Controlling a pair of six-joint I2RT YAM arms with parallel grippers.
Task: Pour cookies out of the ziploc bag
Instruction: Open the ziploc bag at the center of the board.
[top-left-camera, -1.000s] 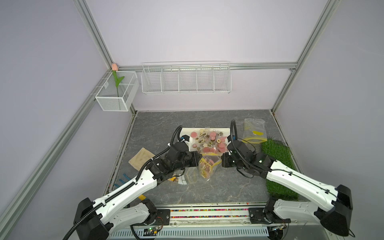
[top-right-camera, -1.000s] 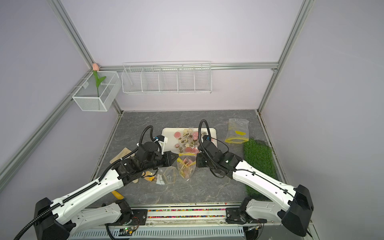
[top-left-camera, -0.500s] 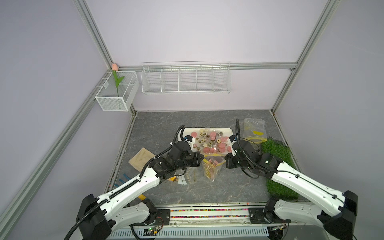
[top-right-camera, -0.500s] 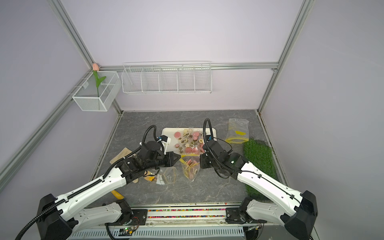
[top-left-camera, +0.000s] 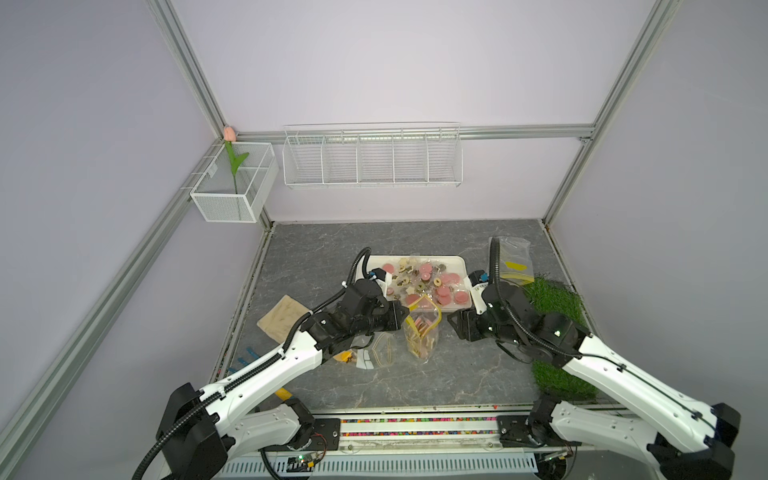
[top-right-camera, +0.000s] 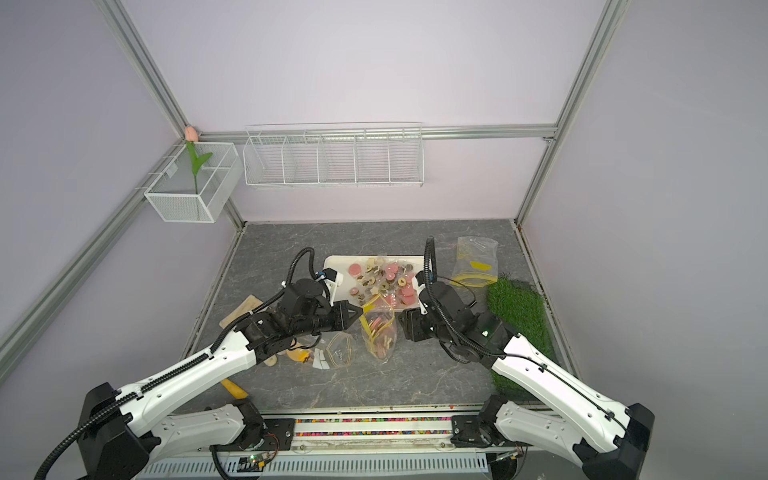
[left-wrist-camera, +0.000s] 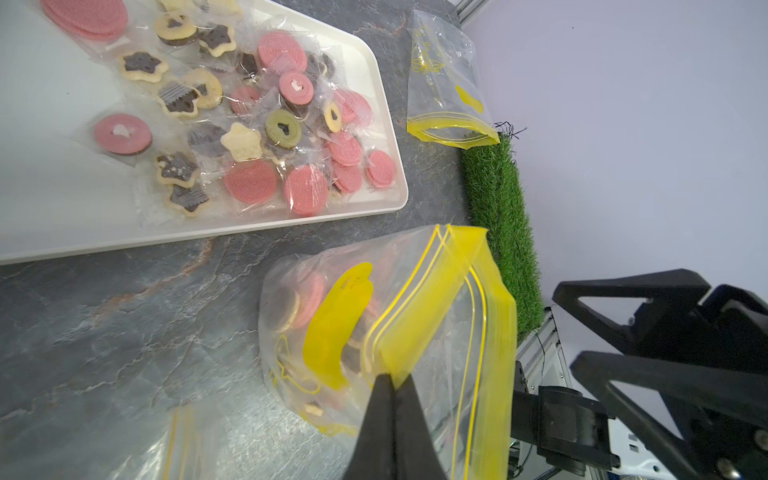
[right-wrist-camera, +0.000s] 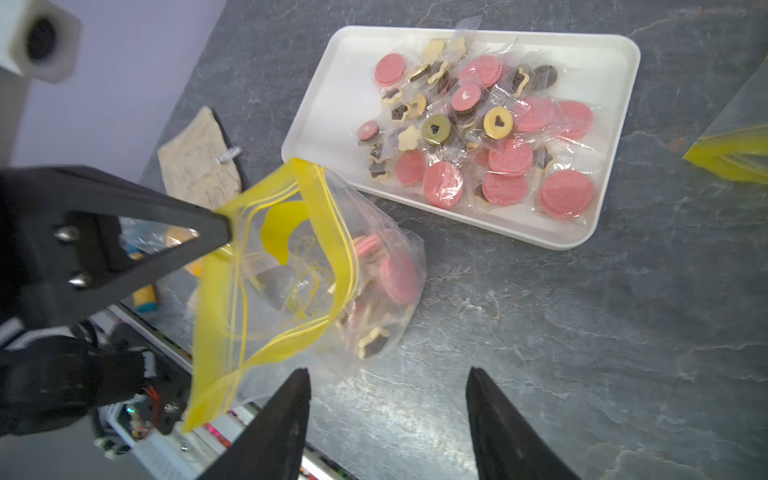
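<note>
White tray (top-left-camera: 455, 262) beyond ziploc bag (top-left-camera: 420, 332) (turf (top-left-camera: 557, 299) beside)

Bright even diffuse light, soft faint shadows, sheen on tabletop (right-wrist-camera: 374, 395), wide-angle bowing at edges

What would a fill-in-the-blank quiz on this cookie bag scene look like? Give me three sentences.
1. The left gripper is shut on the ____ zip strip of the ziploc bag.
2. The right gripper is ____ and holds nothing.
3. The tray with loose cookies on it is coloured ____.

Missing words: yellow; open; white.
</note>
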